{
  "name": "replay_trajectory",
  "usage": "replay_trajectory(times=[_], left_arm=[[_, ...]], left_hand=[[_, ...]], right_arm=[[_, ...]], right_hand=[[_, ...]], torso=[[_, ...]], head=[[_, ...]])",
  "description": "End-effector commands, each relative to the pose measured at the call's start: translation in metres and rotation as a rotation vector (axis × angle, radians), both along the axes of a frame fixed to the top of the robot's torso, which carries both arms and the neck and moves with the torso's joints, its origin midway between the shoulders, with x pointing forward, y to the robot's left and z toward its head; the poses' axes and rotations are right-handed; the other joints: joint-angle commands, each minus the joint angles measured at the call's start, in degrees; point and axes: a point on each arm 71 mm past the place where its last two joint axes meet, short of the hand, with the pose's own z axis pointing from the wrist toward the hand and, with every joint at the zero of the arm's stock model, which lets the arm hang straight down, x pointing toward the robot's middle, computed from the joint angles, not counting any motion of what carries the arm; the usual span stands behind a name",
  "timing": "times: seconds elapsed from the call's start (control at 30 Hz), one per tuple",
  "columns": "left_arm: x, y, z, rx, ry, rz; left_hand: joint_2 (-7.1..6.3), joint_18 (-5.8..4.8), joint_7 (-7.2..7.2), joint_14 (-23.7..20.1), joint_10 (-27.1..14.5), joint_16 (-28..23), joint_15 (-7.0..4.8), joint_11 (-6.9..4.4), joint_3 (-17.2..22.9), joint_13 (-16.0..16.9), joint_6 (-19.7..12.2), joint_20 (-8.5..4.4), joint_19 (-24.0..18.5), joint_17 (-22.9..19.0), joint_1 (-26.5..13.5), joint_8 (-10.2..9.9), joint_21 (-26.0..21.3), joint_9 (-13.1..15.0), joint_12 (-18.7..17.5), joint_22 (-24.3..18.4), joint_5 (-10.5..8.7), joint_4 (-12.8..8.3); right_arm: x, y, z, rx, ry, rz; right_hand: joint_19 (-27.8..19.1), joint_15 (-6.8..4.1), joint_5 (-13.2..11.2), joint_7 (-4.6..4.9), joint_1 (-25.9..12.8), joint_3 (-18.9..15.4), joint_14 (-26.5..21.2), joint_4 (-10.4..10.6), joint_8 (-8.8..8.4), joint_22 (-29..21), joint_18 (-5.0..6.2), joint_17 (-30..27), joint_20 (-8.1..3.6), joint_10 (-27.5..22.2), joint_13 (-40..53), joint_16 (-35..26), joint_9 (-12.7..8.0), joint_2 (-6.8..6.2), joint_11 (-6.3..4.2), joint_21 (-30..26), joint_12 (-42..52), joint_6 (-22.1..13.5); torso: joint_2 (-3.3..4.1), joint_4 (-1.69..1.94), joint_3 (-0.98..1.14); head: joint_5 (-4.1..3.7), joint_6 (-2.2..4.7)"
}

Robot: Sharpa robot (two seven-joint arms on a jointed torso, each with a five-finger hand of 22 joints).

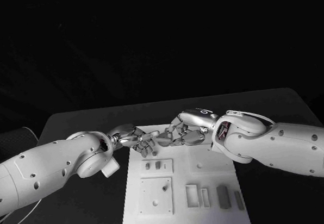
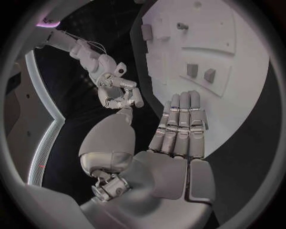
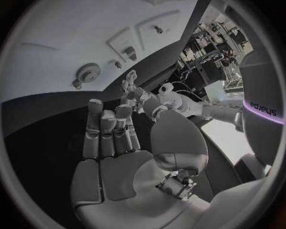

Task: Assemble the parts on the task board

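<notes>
Nearest the head camera lies the board's (image 1: pixel 185 208) near edge, a white plate running away across the black table (image 1: pixel 78 209). Grey parts (image 1: pixel 223 197) stand in slots near that edge, beside an empty rectangular frame; two more small parts (image 1: pixel 159 165) sit on a raised plate further up (a square plate with holes lies below it).

Fingers (image 2: pixel 181 119) of the left hand (image 1: pixel 134 140) lie straight and side by side, thumb apart, with nothing in them. It hovers over the board's far left corner. Its white arm (image 1: pixel 43 175) comes in from the left.

Right fingers (image 3: pixel 110 126) are likewise extended and close together, holding nothing. The right hand (image 1: pixel 184 131) hangs over the board's far edge, just beside the left hand; whether the two touch I cannot tell. In the right wrist view, a gear (image 3: pixel 87 72) lies on the board.
</notes>
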Motion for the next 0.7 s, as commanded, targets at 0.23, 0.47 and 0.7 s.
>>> replay_trajectory(times=[0.23, 0.47, 0.7], left_arm=[[-0.0035, -0.0073, 0.001, -0.157, 0.138, -0.006], [-0.0045, -0.009, 0.0016, -0.205, 0.176, -0.006], [-0.0071, -0.0125, 0.0015, -0.235, 0.217, -0.038]], left_hand=[[4.54, 0.35, 0.13, 0.3, -0.7, -1.3, -0.15, 0.0, -5.4, 1.1, -0.2, -0.12, 0.0, 0.6, 9.5, -0.1, -0.6, -0.8, 0.0, 0.6, 0.19, -0.1], [5.7, 0.28, 0.14, 0.5, -0.8, -1.8, -0.13, 0.01, -7.5, 1.5, -0.1, -0.11, 0.1, 0.9, 12.2, -0.1, -0.7, -1.1, 0.0, 0.7, 0.3, -0.2], [6.69, 0.14, 0.05, 0.8, -0.7, -2.2, -0.13, -0.04, -8.5, 2.1, 0.3, -0.08, 0.2, 1.4, 19.6, 0.0, -0.9, -1.4, 0.1, 1.0, 3.49, -0.2]], right_arm=[[-0.0029, 0.0076, 0.0013, 0.007, 0.006, 0.022], [-0.0032, 0.008, 0.0013, 0.006, 0.007, 0.024], [-0.0033, 0.0092, 0.0013, 0.005, 0.007, 0.026]], right_hand=[[0.4, -0.32, 0.3, 0.04, 0.0, 0.4, 0.0, 0.0, 0.15, 0.5, 0.78, -0.1, 0.05, 0.3, -0.1, 0.1, 0.1, 0.66, -0.19, 0.2, -0.3, 0.3], [0.4, -0.33, 0.3, 0.05, 0.0, 0.5, 0.0, 0.0, 0.14, 0.5, 0.78, -0.1, 0.05, 0.3, -0.1, 0.0, 0.1, 0.68, -0.18, 0.2, -0.3, 0.3], [0.4, -0.34, 0.3, 0.05, 0.1, 0.5, 0.0, 0.0, 0.12, 0.5, 0.78, -0.1, 0.04, 0.3, -0.1, 0.0, 0.1, 0.72, -0.17, 0.1, -0.3, 0.3]], torso=[[0.01, 0.0, 0.02], [0.02, -0.02, 0.01], [0.01, 0.01, 0.02]], head=[[0.0, 0.03], [0.01, -0.08], [-0.02, -0.14]])
